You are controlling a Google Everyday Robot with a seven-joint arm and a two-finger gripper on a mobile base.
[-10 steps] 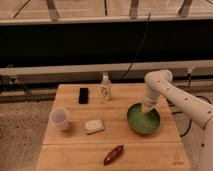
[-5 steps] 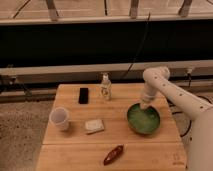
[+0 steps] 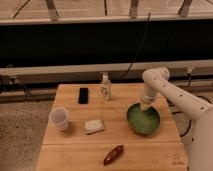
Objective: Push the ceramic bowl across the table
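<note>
The ceramic bowl (image 3: 143,119), wide and green inside with a darker rim, sits on the right side of the light-wood table (image 3: 75,150). My white arm comes in from the right and bends down over the bowl. My gripper (image 3: 145,105) points down at the bowl's far rim, touching or just above it. The small white cup (image 3: 59,119) stands at the table's left side, far from the gripper.
A black phone (image 3: 83,95) and a small clear bottle (image 3: 105,88) stand near the table's far edge. A pale flat block (image 3: 94,125) lies in the middle. A red-brown object (image 3: 113,154) lies near the front edge. A dark wall and rails run behind the table.
The arm has shifted a little to the left and the gripper has stayed at the bowl's far rim. The bowl has barely moved.
</note>
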